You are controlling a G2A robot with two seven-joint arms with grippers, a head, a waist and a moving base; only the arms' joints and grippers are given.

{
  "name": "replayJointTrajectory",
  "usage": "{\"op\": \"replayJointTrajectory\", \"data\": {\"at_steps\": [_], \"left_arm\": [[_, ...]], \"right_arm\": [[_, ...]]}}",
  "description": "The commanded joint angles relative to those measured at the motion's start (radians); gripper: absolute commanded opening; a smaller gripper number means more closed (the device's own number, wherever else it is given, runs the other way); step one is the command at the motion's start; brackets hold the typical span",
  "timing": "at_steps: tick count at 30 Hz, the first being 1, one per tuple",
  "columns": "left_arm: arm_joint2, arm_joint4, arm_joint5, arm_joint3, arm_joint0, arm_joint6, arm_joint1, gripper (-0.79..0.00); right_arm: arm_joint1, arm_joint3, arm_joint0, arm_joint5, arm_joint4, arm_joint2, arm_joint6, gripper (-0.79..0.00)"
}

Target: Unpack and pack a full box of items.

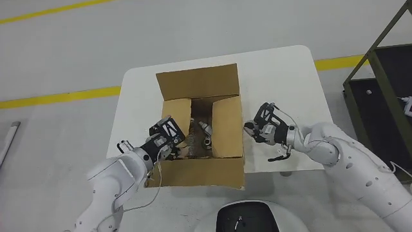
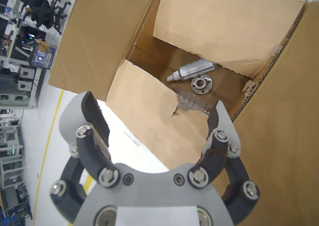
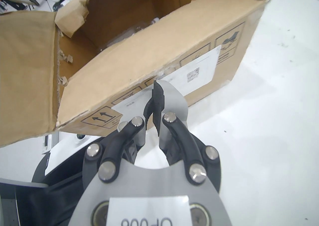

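Note:
An open cardboard box (image 1: 199,80) stands on the white table (image 1: 283,71), with its side flaps folded partly inward. On its floor lie a white tube (image 2: 192,70), a round metal flange (image 2: 201,84) and some crumpled clear plastic (image 2: 189,103). My left gripper (image 2: 153,107) is open, its fingers straddling the edge of the box's left flap (image 2: 149,112). My right gripper (image 3: 156,92) is shut with nothing visibly between its fingers. It sits just outside the box's right wall (image 3: 174,45), close to the right flap's folded outer edge. In the top view the left gripper (image 1: 168,135) and right gripper (image 1: 253,129) flank the box.
A white label (image 3: 197,72) is stuck on the box's outer right wall. Bare table lies to the right of the box and behind it. A dark metal rack (image 1: 380,77) stands off the table at the right. Yellow lines (image 1: 58,96) cross the floor.

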State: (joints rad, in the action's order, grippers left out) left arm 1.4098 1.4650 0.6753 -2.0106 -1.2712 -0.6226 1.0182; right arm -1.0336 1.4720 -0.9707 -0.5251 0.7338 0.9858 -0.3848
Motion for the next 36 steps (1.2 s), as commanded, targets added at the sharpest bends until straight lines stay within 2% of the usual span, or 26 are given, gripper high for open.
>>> {"op": "replayJointTrajectory", "data": {"at_steps": [1, 6, 21, 25, 28, 32, 34, 36], "left_arm": [[-0.031, -0.045, -0.038, 0.035, 0.03, -0.045, 0.006, 0.0], [-0.084, -0.2, -0.07, 0.114, 0.093, -0.124, 0.019, 0.0], [-0.084, -0.2, -0.07, 0.114, 0.093, -0.124, 0.019, 0.0], [-0.114, -0.167, -0.106, 0.112, 0.094, -0.113, 0.022, 0.0], [-0.153, -0.134, -0.171, 0.126, 0.115, -0.139, 0.03, 0.0], [-0.212, -0.075, -0.24, 0.154, 0.153, -0.201, 0.04, -0.179], [-0.24, -0.057, -0.272, 0.172, 0.178, -0.242, 0.047, -0.24], [-0.268, 0.008, -0.286, 0.179, 0.196, -0.264, 0.051, -0.345]], "right_arm": [[0.007, 0.043, -0.012, 0.021, -0.008, 0.052, 0.026, -0.785], [0.013, 0.143, -0.021, 0.04, -0.017, 0.104, 0.032, -0.785], [-0.001, 0.158, -0.002, 0.043, -0.035, 0.062, 0.012, -0.785], [-0.007, 0.156, -0.001, 0.033, -0.025, 0.044, 0.014, -0.785], [-0.015, 0.138, 0.008, 0.041, -0.009, 0.018, 0.014, -0.785], [-0.028, 0.11, 0.023, 0.049, 0.012, -0.022, 0.014, -0.785], [-0.036, 0.095, 0.033, 0.055, 0.017, -0.041, 0.022, -0.785], [-0.042, 0.085, 0.04, 0.056, 0.021, -0.053, 0.025, -0.785]]}}
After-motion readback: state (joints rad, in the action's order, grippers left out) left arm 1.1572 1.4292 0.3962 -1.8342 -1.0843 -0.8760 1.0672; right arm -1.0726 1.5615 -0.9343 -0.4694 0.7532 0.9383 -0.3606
